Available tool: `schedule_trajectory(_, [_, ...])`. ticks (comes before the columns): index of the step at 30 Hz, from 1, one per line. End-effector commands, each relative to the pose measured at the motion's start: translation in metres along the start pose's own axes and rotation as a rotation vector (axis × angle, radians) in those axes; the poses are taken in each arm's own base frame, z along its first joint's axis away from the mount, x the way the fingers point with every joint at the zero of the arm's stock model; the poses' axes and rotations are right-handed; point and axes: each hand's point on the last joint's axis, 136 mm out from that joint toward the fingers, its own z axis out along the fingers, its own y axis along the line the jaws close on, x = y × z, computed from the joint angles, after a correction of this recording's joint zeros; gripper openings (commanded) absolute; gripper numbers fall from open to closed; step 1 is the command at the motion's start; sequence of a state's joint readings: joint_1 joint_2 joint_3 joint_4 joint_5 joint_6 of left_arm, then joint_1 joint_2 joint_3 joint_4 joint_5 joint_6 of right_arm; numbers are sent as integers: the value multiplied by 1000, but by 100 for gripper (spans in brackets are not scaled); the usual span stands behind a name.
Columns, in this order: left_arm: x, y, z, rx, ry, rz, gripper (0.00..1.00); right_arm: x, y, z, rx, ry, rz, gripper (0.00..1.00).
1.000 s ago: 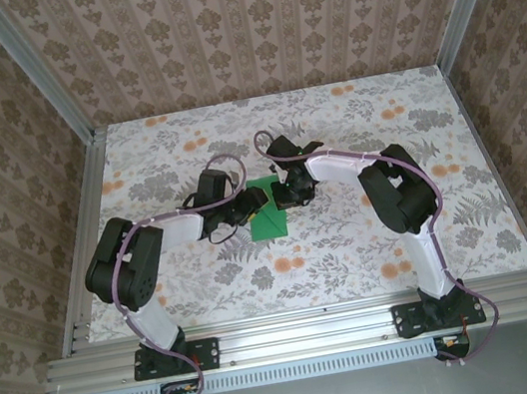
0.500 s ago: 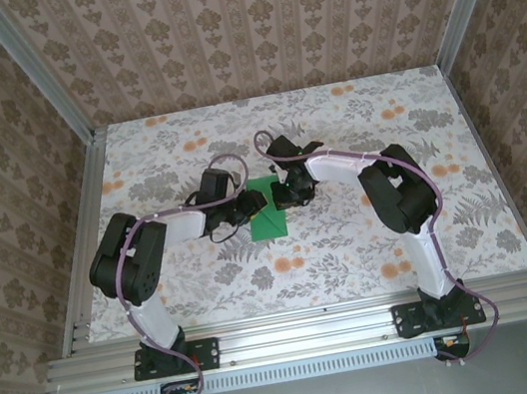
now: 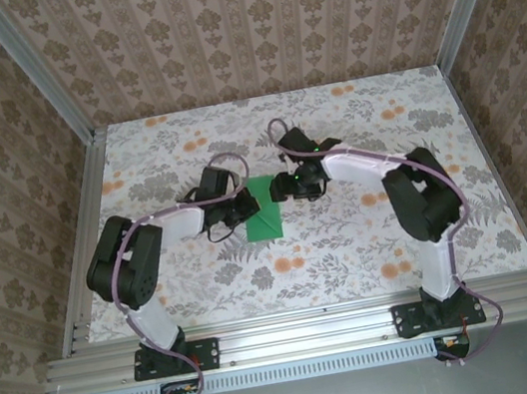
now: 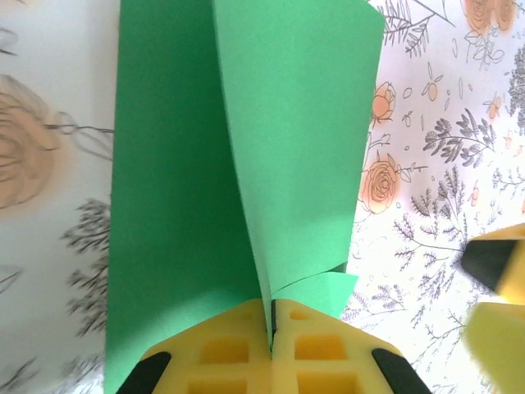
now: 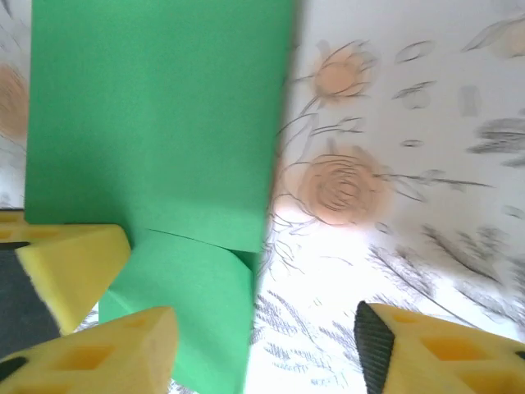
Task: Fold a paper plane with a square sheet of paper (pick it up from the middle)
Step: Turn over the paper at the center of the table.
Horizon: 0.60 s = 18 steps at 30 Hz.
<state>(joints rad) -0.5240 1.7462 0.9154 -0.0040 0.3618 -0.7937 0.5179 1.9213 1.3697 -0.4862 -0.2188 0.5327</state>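
Left gripper (image 4: pixel 271 349) pinched closed on folded square sheet of paper (image 4: pixel 246 164); right gripper (image 5: pixel 264 336) open at its edge, over floral worktop (image 5: pixel 410 164).

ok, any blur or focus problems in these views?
Top external: sharp, evenly lit, no glare. Left wrist: square sheet of paper crisp, tabletop at left soft. Right wrist: smeared throughout, the paper's edge and floral print streaked.
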Motion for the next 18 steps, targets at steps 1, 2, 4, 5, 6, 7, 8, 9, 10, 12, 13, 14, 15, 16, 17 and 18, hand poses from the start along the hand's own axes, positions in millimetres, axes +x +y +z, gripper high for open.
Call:
schedule_trajectory(1, [-18, -4, -45, -148, -61, 139, 3, -27, -8, -46, 18, -187, 31, 70])
schedule_trajectory(2, [-21, -1, -58, -203, -70, 168, 3, -28, -13, -53, 26, -215, 39, 71])
schedule_trajectory(4, [-26, 7, -81, -316, -80, 217, 3, -28, -22, -64, 43, -256, 53, 75])
schedule_trajectory(5, [-28, 12, -94, -378, -84, 241, 3, -27, -26, -69, 55, -274, 62, 76])
schedule_trajectory(6, [-31, 15, -105, -430, -90, 262, 3, -27, -30, -73, 64, -287, 68, 77])
schedule_trajectory(7, [-34, 17, -116, -480, -95, 288, 3, -26, -35, -77, 76, -302, 77, 78])
schedule_trajectory(8, [-37, 19, -124, -525, -102, 307, 3, -25, -40, -80, 90, -315, 88, 78])
schedule_trajectory(9, [-40, 21, -132, -575, -109, 332, 3, -24, -44, -84, 103, -329, 101, 79])
schedule_trajectory(10, [-43, 20, -137, -615, -115, 362, 3, -23, -48, -86, 110, -343, 113, 80])
schedule_trajectory(12, [-50, 21, -145, -712, -136, 409, 3, -21, -58, -90, 134, -369, 138, 83])
schedule_trajectory(13, [-52, 20, -145, -754, -137, 436, 3, -20, -62, -93, 143, -381, 152, 84])
schedule_trajectory(14, [-55, 18, -144, -792, -141, 456, 3, -20, -65, -94, 148, -391, 163, 85])
schedule_trajectory(15, [-57, 16, -141, -817, -142, 472, 3, -17, -69, -95, 154, -396, 175, 86])
schedule_trajectory(16, [-58, 12, -136, -837, -139, 494, 3, -16, -72, -97, 158, -405, 188, 87])
schedule_trajectory(17, [-59, 10, -130, -868, -135, 509, 3, -15, -75, -99, 162, -412, 199, 87])
schedule_trajectory(18, [-59, 10, -124, -903, -131, 527, 3, -15, -77, -101, 165, -422, 208, 87])
